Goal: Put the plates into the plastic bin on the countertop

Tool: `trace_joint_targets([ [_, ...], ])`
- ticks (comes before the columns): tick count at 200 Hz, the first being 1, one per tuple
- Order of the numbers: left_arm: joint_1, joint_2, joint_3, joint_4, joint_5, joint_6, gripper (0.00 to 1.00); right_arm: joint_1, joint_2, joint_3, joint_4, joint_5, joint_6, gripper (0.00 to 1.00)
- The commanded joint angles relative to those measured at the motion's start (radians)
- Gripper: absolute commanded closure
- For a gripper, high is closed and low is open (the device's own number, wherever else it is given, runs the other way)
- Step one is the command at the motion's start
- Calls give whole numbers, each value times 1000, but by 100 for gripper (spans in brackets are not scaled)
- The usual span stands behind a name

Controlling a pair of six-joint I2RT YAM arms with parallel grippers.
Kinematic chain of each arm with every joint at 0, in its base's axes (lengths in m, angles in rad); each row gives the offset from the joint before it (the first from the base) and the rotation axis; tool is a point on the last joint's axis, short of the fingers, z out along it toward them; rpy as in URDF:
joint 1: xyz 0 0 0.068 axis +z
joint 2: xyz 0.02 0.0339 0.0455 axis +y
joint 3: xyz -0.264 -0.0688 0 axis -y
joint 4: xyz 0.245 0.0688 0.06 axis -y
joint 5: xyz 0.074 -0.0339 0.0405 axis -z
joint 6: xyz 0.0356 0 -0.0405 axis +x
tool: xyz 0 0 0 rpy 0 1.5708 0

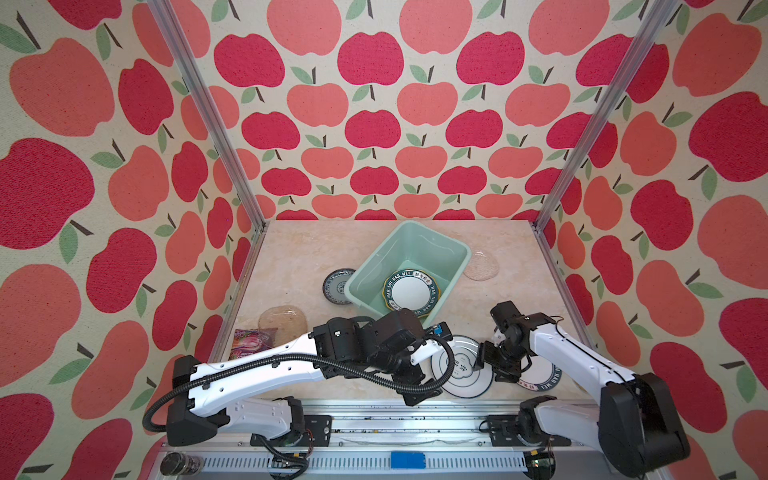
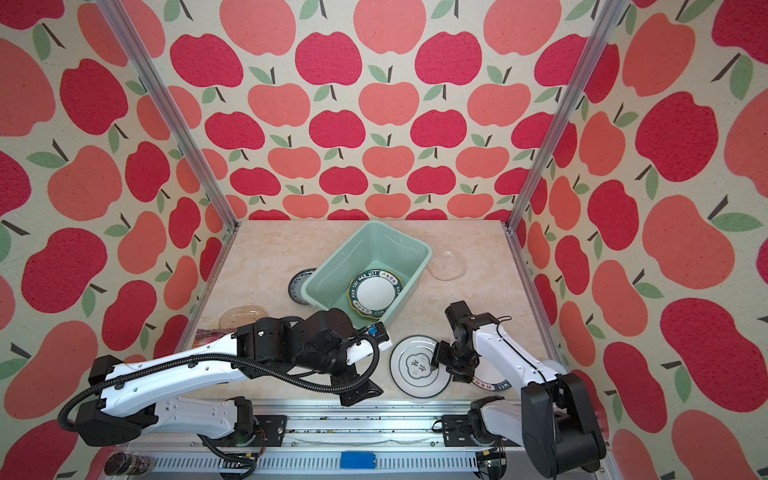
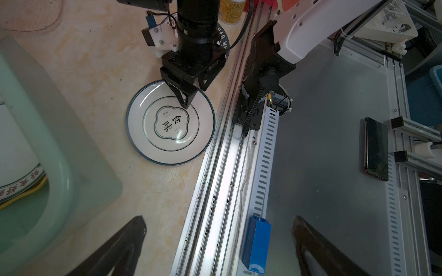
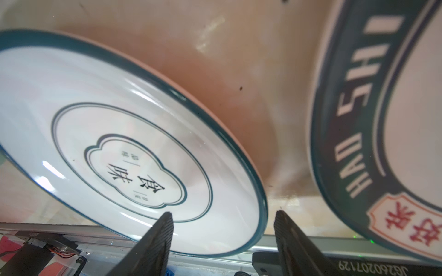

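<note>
Item, emblem plate (image 3: 170, 123): lies flat on the counter (image 1: 299, 257) just on the robot's side of the bin (image 1: 419, 245), your right gripper (image 4: 223, 213) open astride its rim, likely to pinch that edge for lifting, and your left gripper (image 3: 218, 218) open and empty.

The emblem plate (image 4: 134, 167) is straddled at its rim by the spread end effector (image 4: 224, 212) (one finger (image 4: 153, 239) over the white). A lettered-rim plate (image 4: 354, 133) is seen beyond the outer finger, on the surface (image 4: 227, 71).

white arm shells (image 1: 573, 353), black joints (image 1: 357, 336), ribbed cable (image 1: 146, 419)
</note>
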Motion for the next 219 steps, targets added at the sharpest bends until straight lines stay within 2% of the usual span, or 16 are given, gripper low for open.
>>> trace_joint_targets([
  [1,-1,-28,-17,13,-24,3,2,6,15,-19,50,-39,25,31],
  [62,1,-28,-8,-5,-43,-7,2,2,20,-82,201,-134,50,31],
  [134,2,-59,-9,-18,-97,-25,1,2,-92,-244,521,-223,284,31],
  [186,3,-75,-18,-20,-119,-35,1,2,-127,-252,587,-252,296,32],
  [219,3,-86,-23,-33,-127,-29,1,2,-222,-256,593,-254,312,35],
])
